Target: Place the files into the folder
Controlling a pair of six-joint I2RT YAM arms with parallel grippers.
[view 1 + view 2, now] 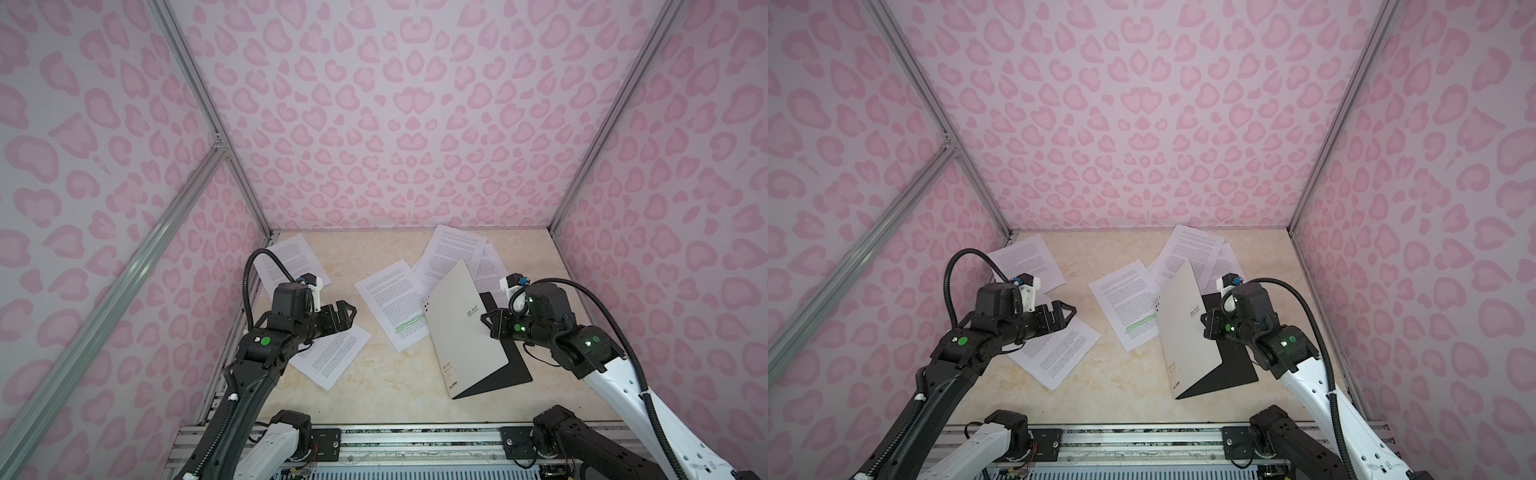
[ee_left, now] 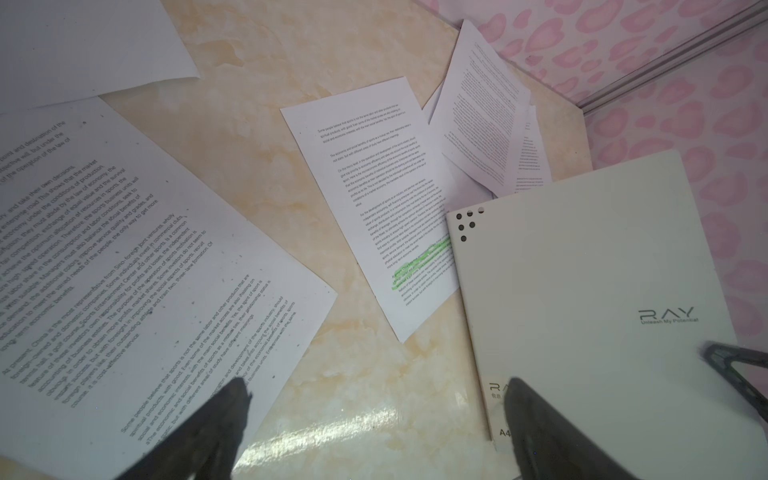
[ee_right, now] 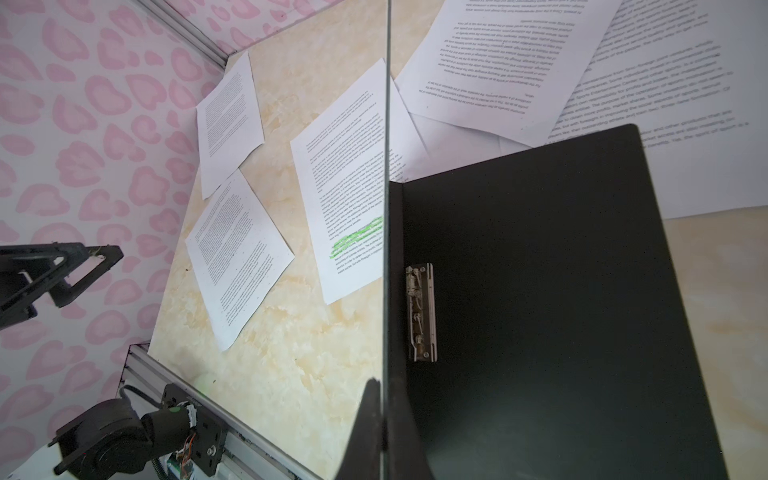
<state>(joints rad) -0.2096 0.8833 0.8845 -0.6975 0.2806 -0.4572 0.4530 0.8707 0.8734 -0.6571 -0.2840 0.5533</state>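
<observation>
Clamping the folder point(image 1: 461, 332) cover's edge, right jaws hold it raised; left jaws gape wide, seemingly clear above files point(image 1: 332, 361).

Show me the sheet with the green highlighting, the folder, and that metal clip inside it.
green-highlighted sheet point(image 1: 392, 301): in a top view, middle of its printed text.
folder point(image 1: 463, 332): in a top view, centre of its raised grey-white cover.
metal clip point(image 3: 422, 311): right wrist view, middle of the clip.

- Left arm point(image 1: 253, 365) reaches in from the near left, its wrist tilted half downward; the left claw point(image 1: 348, 318) hangs in the air with jaws spread wide, pointing toward the middle
- Right arm point(image 1: 615, 374) is bent inward; the right claw point(image 1: 490, 322) is pinched tight on the raised cover edge of the folder point(image 1: 461, 332)
</observation>
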